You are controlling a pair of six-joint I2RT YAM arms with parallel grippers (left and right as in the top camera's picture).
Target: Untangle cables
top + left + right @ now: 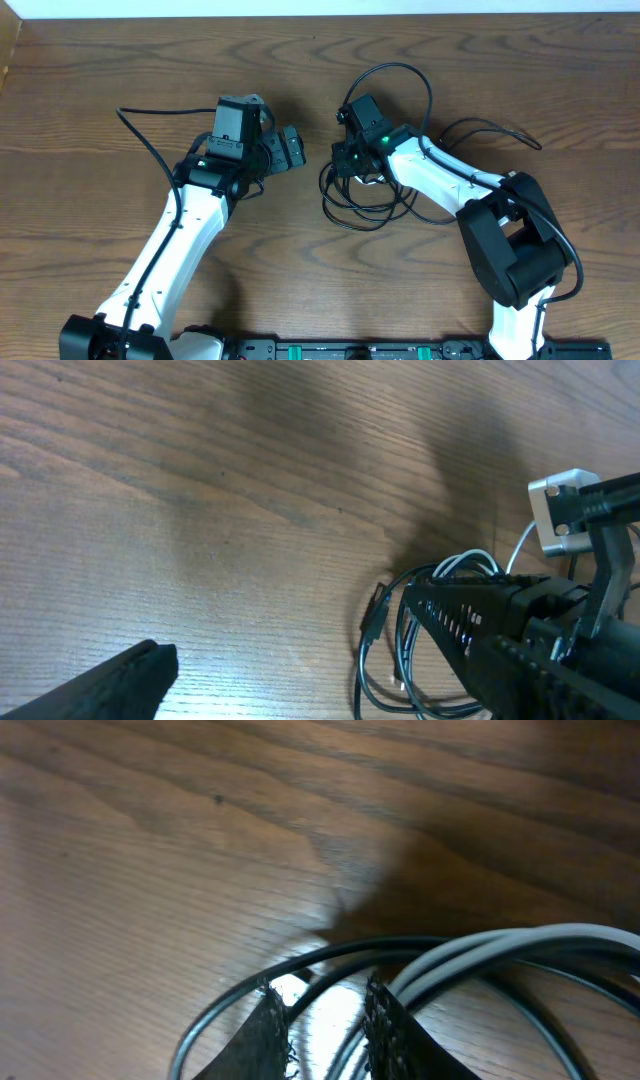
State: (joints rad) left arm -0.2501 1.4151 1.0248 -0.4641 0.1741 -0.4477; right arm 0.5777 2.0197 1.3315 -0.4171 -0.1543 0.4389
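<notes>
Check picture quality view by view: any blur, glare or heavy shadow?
Overhead: sharp, evenly lit, cables readable against the table. Left wrist: wood grain crisp, a broad soft shadow across the upper middle, cables legible. Right wrist: cables and fingers close and blurred, a bright glare patch on the wood by the fingers.

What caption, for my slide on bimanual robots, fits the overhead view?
Right gripper down at the tangled cables on a wooden table; left gripper held apart from them.

Cables black, one white; table brown, wood-grained; arms white and black.
</notes>
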